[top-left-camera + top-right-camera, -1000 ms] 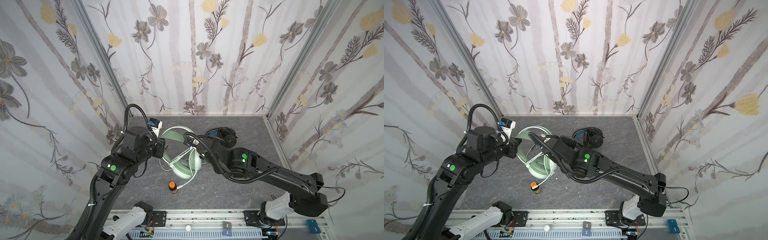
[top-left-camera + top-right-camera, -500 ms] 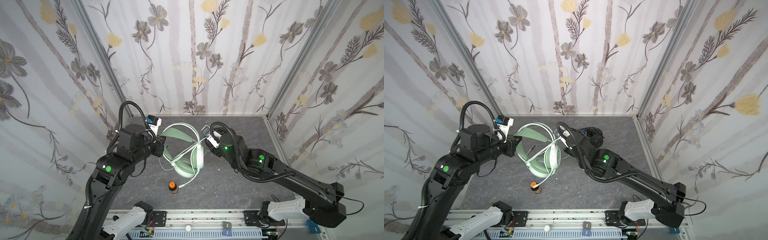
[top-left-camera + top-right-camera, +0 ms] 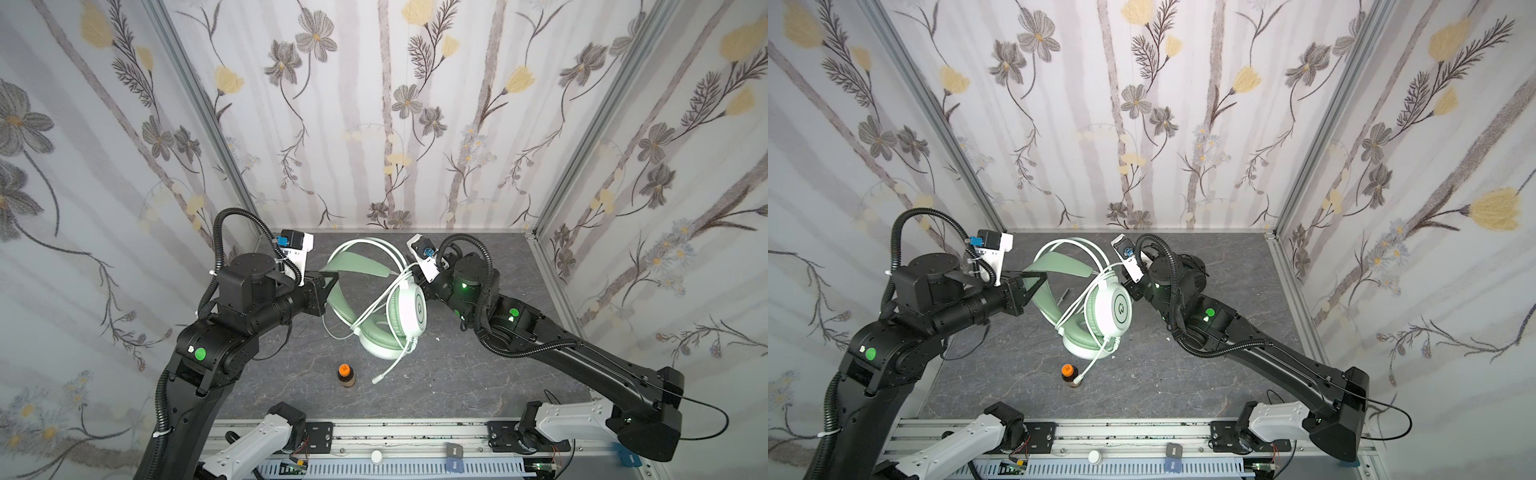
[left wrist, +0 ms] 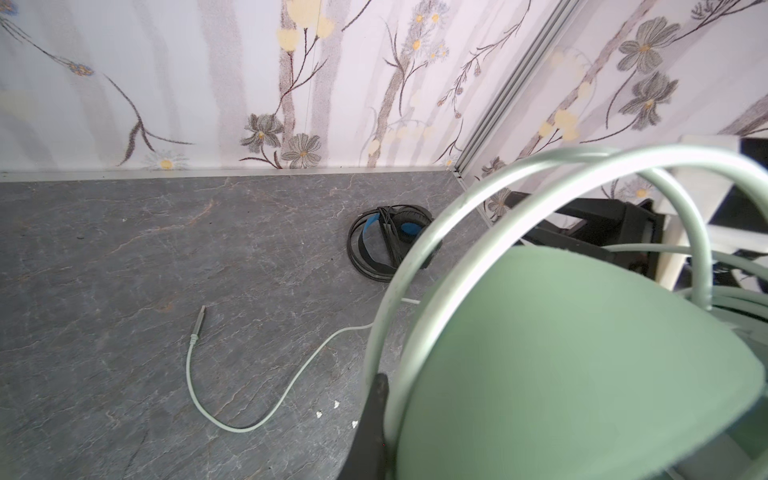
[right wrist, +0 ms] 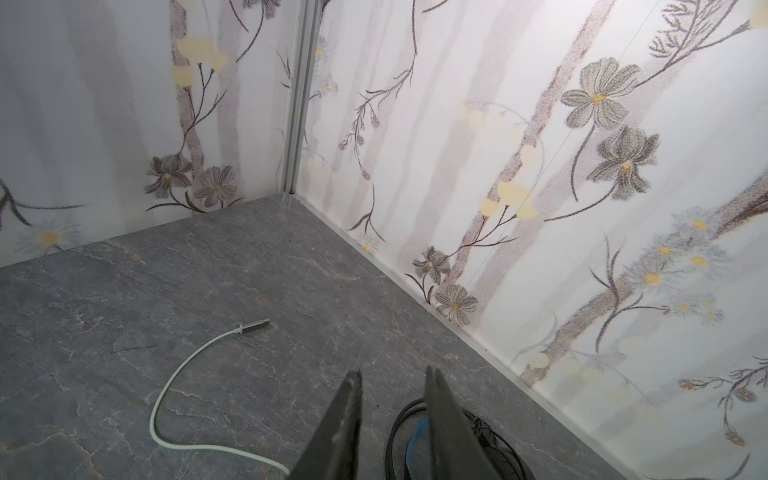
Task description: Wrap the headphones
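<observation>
The mint-green headphones [image 3: 405, 309] [image 3: 1108, 307] hang tilted above the grey table, and their white cable [image 3: 374, 307] crosses the band and ear cup. My left gripper [image 3: 331, 277] [image 3: 1034, 279] is shut on the green headband [image 4: 561, 353]; one dark finger [image 4: 374, 415] shows beside the wire hoops. The cable's plug end [image 4: 198, 322] [image 5: 253, 327] lies loose on the table. My right gripper [image 5: 392, 382] is open and holds nothing, just right of the ear cup. The black headphones [image 4: 390, 241] [image 5: 415, 440] lie coiled near the back right corner, under my right wrist.
A small brown bottle with an orange cap [image 3: 345, 375] [image 3: 1069, 375] stands in front of the hanging headset, close to the dangling white boom tip [image 3: 377, 379]. Flowered walls close in the back and both sides.
My right arm has pulled back from over the green headset to its right side, and its jaws have parted. The left arm has held its grip and raised the headband slightly.
</observation>
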Tool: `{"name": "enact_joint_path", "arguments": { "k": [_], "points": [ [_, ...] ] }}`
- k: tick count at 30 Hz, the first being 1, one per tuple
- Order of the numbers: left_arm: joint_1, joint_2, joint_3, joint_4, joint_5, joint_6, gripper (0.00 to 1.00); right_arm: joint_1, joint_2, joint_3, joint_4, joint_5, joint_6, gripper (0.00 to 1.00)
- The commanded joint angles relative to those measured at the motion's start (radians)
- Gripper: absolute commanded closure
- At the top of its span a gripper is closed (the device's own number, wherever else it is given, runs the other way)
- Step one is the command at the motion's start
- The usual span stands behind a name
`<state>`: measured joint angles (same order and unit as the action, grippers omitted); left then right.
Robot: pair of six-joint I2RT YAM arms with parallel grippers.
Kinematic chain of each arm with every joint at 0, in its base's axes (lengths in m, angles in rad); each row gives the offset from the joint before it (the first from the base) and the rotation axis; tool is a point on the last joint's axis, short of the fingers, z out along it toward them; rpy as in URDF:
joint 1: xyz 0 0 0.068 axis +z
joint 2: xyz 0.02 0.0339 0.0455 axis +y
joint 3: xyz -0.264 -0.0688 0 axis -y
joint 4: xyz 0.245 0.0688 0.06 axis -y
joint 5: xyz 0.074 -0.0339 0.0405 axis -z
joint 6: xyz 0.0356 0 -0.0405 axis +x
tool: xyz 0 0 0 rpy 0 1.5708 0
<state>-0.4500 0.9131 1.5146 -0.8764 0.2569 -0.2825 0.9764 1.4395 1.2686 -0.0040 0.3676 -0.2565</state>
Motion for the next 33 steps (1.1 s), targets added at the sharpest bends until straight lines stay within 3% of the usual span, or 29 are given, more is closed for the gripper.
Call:
{"name": "enact_joint_path", "arguments": {
  "k": [1, 12, 33],
  "points": [
    [0.002, -0.008, 0.054, 0.058, 0.039, -0.078, 1.0, -0.014, 0.016, -0.015, 0.158, -0.084, 0.044, 0.73],
    [0.002, 0.018, 0.176, 0.108, 0.033, -0.175, 1.0, -0.088, 0.029, -0.1, 0.399, -0.281, 0.251, 0.71],
    [0.002, 0.067, 0.263, 0.337, 0.004, -0.374, 1.0, -0.101, 0.328, -0.074, 0.634, -0.489, 0.454, 0.74]
  ]
}}
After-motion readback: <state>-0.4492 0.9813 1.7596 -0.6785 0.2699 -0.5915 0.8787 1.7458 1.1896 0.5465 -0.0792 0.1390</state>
